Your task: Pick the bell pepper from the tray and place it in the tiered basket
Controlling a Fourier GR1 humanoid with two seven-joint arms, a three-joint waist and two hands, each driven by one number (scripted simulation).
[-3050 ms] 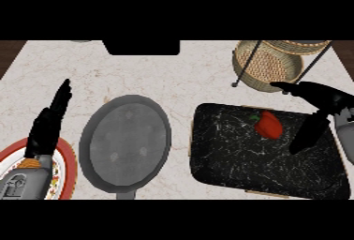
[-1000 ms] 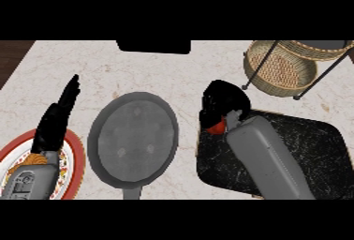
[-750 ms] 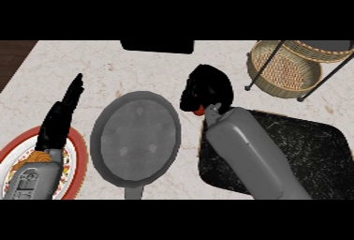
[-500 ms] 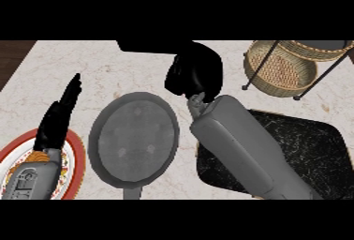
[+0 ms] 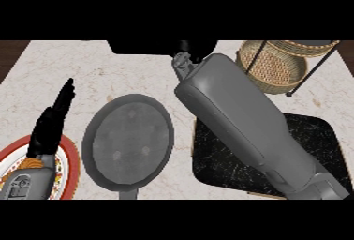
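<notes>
My right forearm rises across the middle of the view. Its black hand (image 5: 195,48) sits at the picture's top edge, left of the wicker tiered basket (image 5: 273,65), and looks curled. The bell pepper does not show; the hand hides whatever it holds. No pepper lies on the parts of the black tray (image 5: 313,137) that show at the lower right, though my forearm covers much of it. My left hand (image 5: 50,124) rests open at the left, fingers straight and pointing up.
A grey frying pan (image 5: 128,140) lies between my arms, handle toward the lower edge. A red-rimmed plate (image 5: 66,164) sits under my left wrist. A dark object (image 5: 138,46) stands at the counter's back edge beside my right hand.
My right hand closed on the red pepper in the tray, lifted it and swung up and left, then toward the top edge. The pepper has gone out of sight. My left hand stayed still.
</notes>
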